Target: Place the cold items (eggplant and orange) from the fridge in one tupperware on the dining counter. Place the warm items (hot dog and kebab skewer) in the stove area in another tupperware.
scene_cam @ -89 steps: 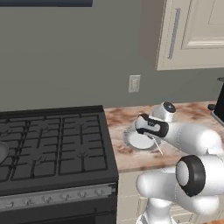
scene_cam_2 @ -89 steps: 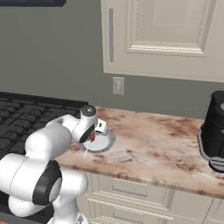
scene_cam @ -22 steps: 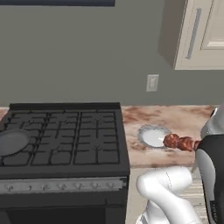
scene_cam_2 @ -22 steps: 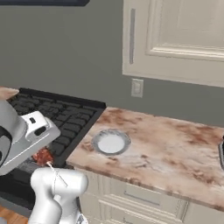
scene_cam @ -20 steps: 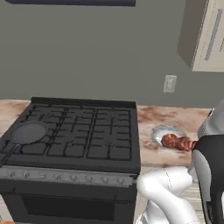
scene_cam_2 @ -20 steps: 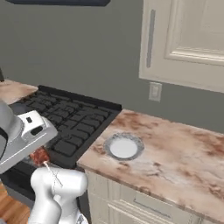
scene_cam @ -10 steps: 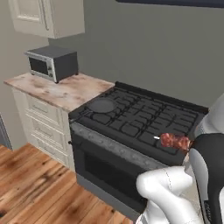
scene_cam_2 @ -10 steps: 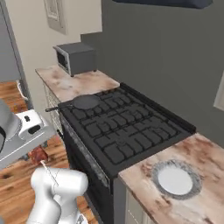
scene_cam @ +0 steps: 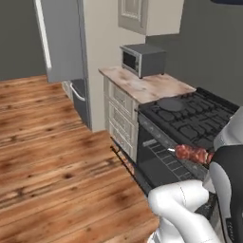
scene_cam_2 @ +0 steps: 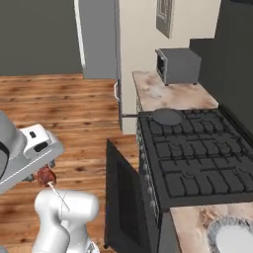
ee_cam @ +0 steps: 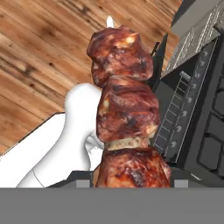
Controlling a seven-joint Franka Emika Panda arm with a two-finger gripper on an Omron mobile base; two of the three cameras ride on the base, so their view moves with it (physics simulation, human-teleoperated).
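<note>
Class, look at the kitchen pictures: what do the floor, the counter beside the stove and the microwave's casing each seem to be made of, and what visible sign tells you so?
Floor: apparently wood planks, warm brown with grain streaks and plank seams.
Counter: looks like polished stone, perhaps marble, pinkish-tan with brown blotches.
Microwave: seemingly brushed metal, plain matte grey casing; could be painted plastic.

Red-brown kebab skewer (ee_cam: 124, 118), black stove (scene_cam_2: 195, 158)

Wood floor (scene_cam: 52, 156) wide open left; stove (scene_cam: 190, 123) w/ open oven door (scene_cam_2: 121, 197) (hanging out) blocks right
</note>
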